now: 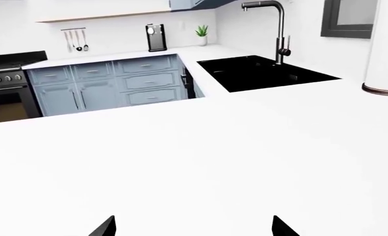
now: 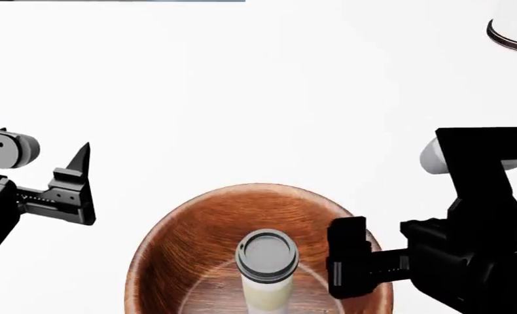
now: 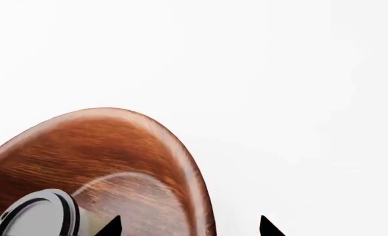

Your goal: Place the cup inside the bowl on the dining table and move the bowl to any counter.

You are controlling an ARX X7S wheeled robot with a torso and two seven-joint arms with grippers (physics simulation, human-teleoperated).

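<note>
The left claw (image 2: 82, 186) is held open over the white bench (image 2: 267, 98), well apart from the bowl, and nothing is held in it. In the left wrist view only its two dark tips are seen, with bare white bench (image 1: 194, 167) between them. Far behind the bench, a stove (image 1: 7, 91), blue-grey cupboards (image 1: 109, 86), a black sink (image 1: 263, 73) and a tall tap (image 1: 276, 29) are seen.

The big brown wooden bowl (image 2: 197, 242) is set on the bench in the middle, near the robot. The cup (image 2: 267, 268) is stood upright inside the bowl, with its round grey lid on top.

The right claw (image 2: 350, 258) is held open at the right rim of the bowl (image 3: 180, 157). In the right wrist view one tip is seen over the inside of the bowl and the other over the white bench, with the rim between them. Whether the rim is touched cannot be told. The cup's lid (image 3: 37, 216) is seen there too
</note>
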